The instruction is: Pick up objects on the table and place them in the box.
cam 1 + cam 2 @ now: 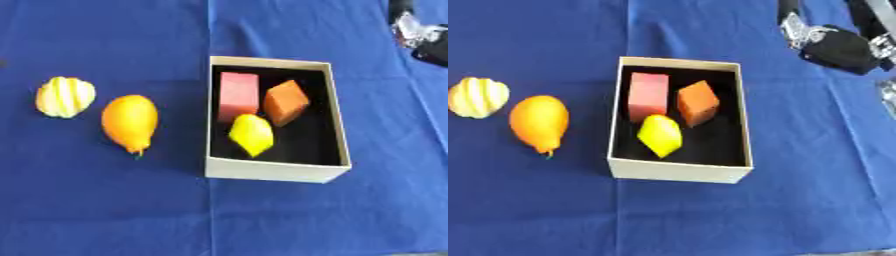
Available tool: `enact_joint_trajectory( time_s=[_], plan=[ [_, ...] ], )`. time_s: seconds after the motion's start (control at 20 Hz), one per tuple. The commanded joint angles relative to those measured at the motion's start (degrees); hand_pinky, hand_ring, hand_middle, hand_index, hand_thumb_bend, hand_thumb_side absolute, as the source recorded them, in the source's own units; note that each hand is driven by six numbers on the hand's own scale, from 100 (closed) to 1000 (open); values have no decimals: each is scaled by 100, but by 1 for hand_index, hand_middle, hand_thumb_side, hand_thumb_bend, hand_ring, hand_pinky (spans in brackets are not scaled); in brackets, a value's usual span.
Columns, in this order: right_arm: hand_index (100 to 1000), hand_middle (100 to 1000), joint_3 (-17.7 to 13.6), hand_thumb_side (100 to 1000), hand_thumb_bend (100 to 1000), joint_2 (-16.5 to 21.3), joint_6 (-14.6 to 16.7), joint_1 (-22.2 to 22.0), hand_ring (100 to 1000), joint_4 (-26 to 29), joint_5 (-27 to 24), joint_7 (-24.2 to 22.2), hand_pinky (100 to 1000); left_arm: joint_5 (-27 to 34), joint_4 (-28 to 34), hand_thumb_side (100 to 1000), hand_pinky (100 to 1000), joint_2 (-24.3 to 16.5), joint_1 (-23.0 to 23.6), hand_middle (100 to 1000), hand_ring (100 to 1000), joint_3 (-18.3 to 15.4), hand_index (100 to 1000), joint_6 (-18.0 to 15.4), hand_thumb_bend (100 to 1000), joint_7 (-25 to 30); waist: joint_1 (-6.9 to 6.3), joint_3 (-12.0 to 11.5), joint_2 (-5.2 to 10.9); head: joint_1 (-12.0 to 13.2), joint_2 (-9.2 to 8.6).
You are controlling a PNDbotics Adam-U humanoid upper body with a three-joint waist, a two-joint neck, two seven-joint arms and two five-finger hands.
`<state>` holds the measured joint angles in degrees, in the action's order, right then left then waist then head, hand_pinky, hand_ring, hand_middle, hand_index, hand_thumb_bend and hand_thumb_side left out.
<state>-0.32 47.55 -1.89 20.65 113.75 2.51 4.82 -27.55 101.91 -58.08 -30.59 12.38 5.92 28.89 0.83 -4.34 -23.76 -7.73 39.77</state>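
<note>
Three items are already placed inside the cream cardboard box (276,170): a pink block (238,96), an orange-brown cube (285,102) and a yellow faceted lemon (251,135). Left on the blue cloth (105,210) are a smooth orange pear-shaped fruit (129,121) and a ribbed yellow-white gourd (65,96). The right hand (843,47) is seen at the upper right; its finger state cannot be told.

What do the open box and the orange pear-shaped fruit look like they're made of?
The open box looks like cardboard: thin, flat, matte cream walls, dark inside. The orange pear-shaped fruit is probably a plastic or foam replica, with smooth, evenly coloured skin; real fruit can't be ruled out.
</note>
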Motion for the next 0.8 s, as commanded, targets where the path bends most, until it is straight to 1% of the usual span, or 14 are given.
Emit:
enact_joint_trajectory(
  time_s=[0.05, 0.25, 0.5, 0.75, 0.8],
  plan=[
    [837, 720, -61, 427, 100, 76, -43, 29, 896, 84, -51, 5, 967, -35, -318, 100, 893, -32, -215, 820, 866, 91, 892, -152, 614, 244, -24, 5, 149, 27, 24],
    [831, 718, -38, 426, 100, 48, -74, 21, 895, 84, -68, -15, 968, -79, -675, 100, 884, 125, -463, 813, 860, 217, 888, -296, 603, 434, -45, 9, 149, 36, 19],
    [822, 714, -16, 423, 100, 16, -111, 5, 893, 84, -72, -43, 968, -148, -1116, 100, 876, 470, -824, 800, 850, 339, 883, -312, 537, 408, -53, 26, 147, 44, 17],
    [819, 712, 14, 421, 100, -21, -163, -6, 892, 84, -100, -77, 969, -257, -1428, 100, 873, 785, -1121, 791, 844, 479, 883, -300, 526, 402, -69, 27, 131, 68, 5],
    [819, 712, 21, 421, 100, -26, -172, -7, 892, 84, -107, -88, 969, -271, -1477, 111, 873, 849, -1175, 788, 842, 501, 882, -299, 521, 411, -72, 25, 128, 70, 3]
  ],
)
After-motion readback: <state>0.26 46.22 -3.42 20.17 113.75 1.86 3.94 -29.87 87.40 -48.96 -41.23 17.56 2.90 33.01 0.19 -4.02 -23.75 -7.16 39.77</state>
